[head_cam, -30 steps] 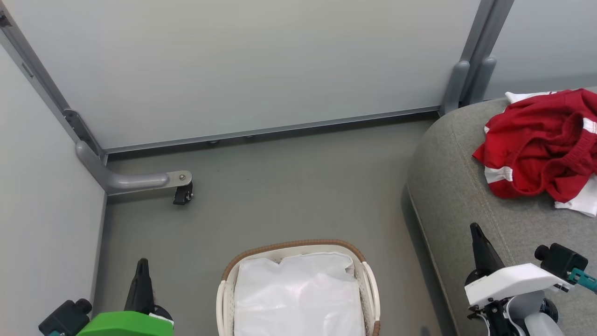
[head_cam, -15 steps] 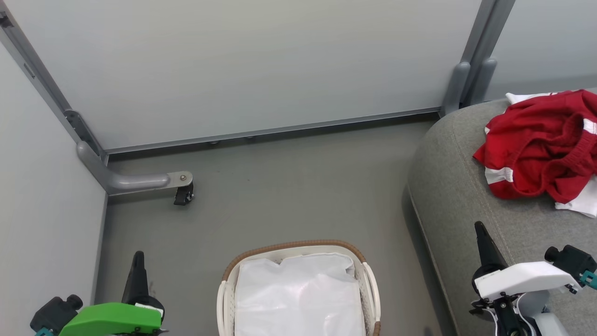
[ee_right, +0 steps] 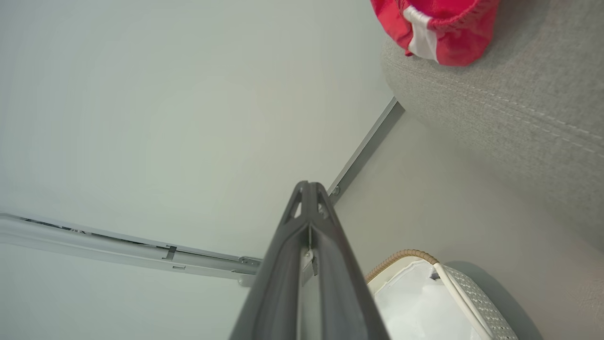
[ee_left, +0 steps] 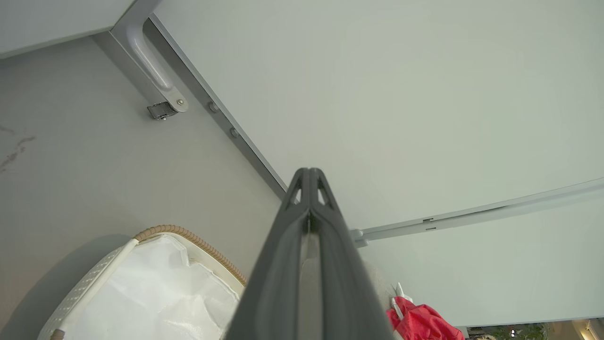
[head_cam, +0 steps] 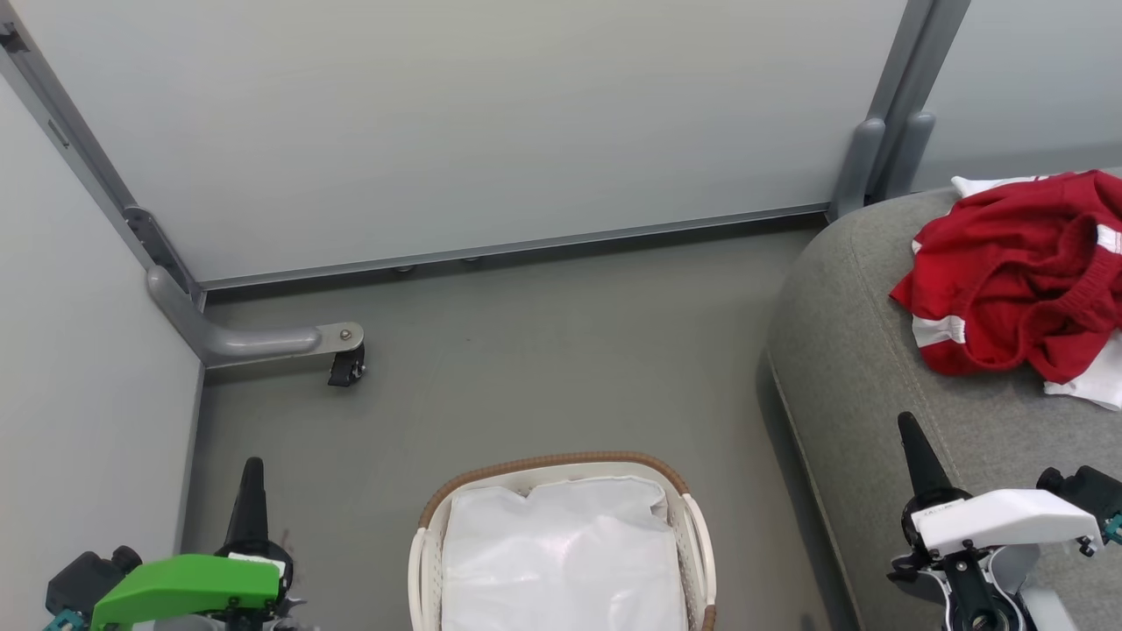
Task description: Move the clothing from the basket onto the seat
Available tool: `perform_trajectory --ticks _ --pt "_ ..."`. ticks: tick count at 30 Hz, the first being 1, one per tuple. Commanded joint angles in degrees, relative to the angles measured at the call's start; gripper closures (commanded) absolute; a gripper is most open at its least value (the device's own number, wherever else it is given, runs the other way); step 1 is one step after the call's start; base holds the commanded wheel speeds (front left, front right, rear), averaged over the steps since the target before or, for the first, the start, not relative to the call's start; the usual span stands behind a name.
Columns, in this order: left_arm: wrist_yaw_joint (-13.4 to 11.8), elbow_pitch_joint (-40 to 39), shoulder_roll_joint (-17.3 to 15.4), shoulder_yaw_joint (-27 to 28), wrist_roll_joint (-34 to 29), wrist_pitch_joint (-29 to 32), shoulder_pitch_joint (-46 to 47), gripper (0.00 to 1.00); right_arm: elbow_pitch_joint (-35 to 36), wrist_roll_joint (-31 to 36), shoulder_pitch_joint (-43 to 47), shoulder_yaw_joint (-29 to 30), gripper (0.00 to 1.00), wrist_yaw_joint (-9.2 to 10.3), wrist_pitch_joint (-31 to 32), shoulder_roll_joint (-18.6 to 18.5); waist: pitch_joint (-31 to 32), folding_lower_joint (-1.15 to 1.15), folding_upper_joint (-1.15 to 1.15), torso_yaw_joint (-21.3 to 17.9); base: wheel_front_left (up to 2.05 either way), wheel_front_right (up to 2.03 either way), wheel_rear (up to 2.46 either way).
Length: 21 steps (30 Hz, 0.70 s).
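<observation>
Grey floor runs between partition panels and a sofa. Nearest the robot, the left pincer has its fingers pressed together on nothing. The right pincer is likewise closed and empty, poised over the near edge of the seat. Between the two pincers sits the basket, its white liner bare as far as it is in view. Ahead and to the right of the right pincer, well apart from it, the clothing lies heaped on the seat, so the task looks done or nearly so.

The heap reaches the cushion's far edge, so a careless sweep of the right arm could drag it off. Another dip into the basket might snag the liner instead. Open floor lies ahead of the left pincer up to the caster foot. The side panel close on its left leaves little room to swing outward.
</observation>
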State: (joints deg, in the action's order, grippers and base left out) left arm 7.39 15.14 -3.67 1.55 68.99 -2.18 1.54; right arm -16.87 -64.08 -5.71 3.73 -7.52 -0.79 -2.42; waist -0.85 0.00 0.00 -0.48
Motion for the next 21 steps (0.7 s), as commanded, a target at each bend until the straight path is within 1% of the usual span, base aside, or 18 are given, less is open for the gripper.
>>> perform_trajectory --ticks 1,21 --pt "0.1 -0.67 -0.54 0.33 1.62 0.43 1.51 1.0 0.88 -1.68 -0.78 0.34 1.0 0.03 0.53 -0.41 0.02 0.0 0.0 0.01 0.0 0.0 0.0" --pt "0.12 -0.96 -0.5 1.62 10.7 3.27 2.91 1.0 1.71 -12.17 -0.76 1.36 1.0 0.04 3.28 -0.48 0.24 0.0 0.0 0.17 0.0 0.0 0.0"
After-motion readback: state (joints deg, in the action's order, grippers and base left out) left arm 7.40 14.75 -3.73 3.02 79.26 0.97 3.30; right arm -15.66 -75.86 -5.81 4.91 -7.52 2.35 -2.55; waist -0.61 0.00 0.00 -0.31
